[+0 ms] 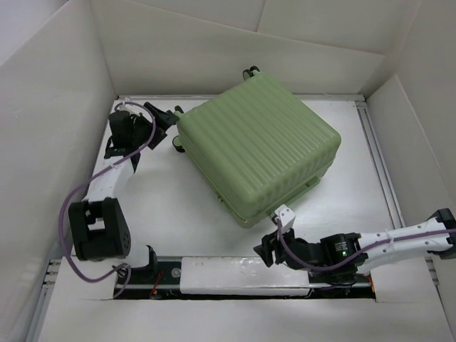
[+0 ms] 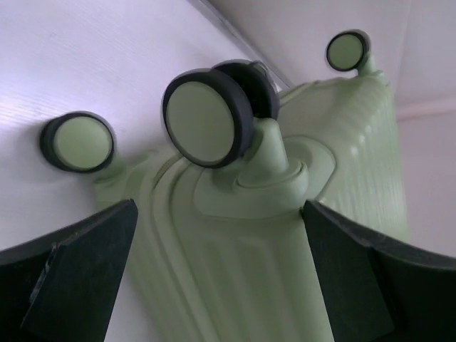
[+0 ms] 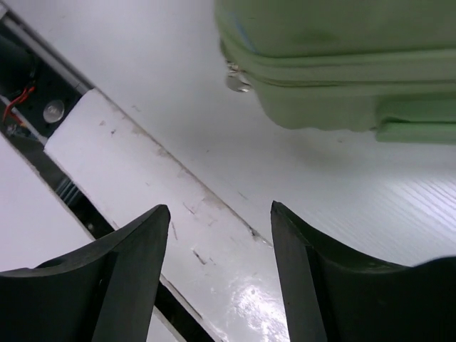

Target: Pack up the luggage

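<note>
The luggage (image 1: 260, 146) is a pale green ribbed suitcase lying closed and flat on the white table, turned at an angle. Its black-and-green wheels (image 2: 206, 114) face my left gripper. My left gripper (image 1: 171, 127) is open at the wheel end, and in the left wrist view (image 2: 219, 206) its jaws stand wide apart on either side of the shell below the middle wheel. My right gripper (image 1: 268, 249) is open and empty just off the suitcase's near corner, above the table's front edge (image 3: 217, 206). A metal zipper pull (image 3: 237, 78) hangs at that corner.
White cardboard walls (image 1: 57, 107) enclose the table on the left, back and right. A white strip (image 1: 242, 276) and a dark gap with wires (image 1: 153, 281) run along the near edge. A rail (image 1: 377, 164) runs down the right side.
</note>
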